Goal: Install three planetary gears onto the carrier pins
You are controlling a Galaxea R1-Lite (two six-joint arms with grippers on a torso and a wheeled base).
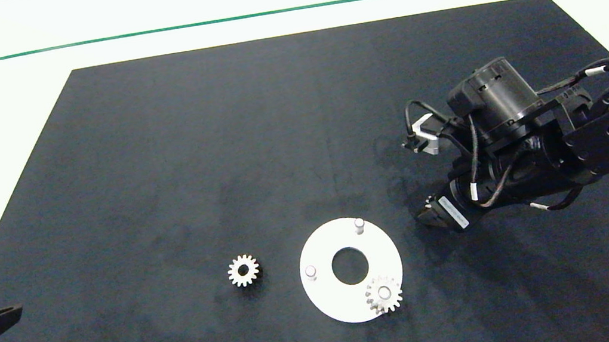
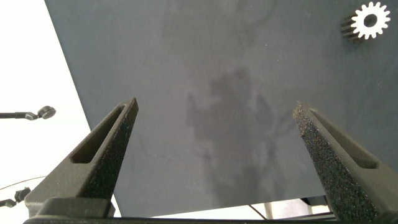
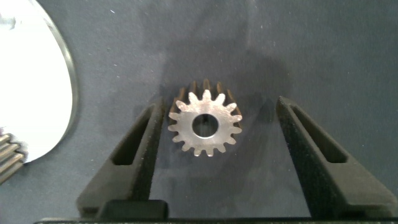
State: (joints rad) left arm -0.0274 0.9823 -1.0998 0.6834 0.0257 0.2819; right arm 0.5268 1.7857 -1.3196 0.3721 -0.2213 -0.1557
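A white disc lies on the dark mat with two bare carrier pins. One planetary gear sits on the disc's near-right pin. A second gear lies loose on the mat left of the disc, and shows in the left wrist view. A third gear lies flat on the mat between the fingers of my right gripper, which is open; one finger is at its teeth, the other stands apart. In the head view this gripper is just right of the disc and hides that gear. My left gripper is open and empty.
The left gripper is parked at the mat's left edge. The disc's rim shows beside the right gripper. The dark mat lies on a white table, with a green line near the table's far edge.
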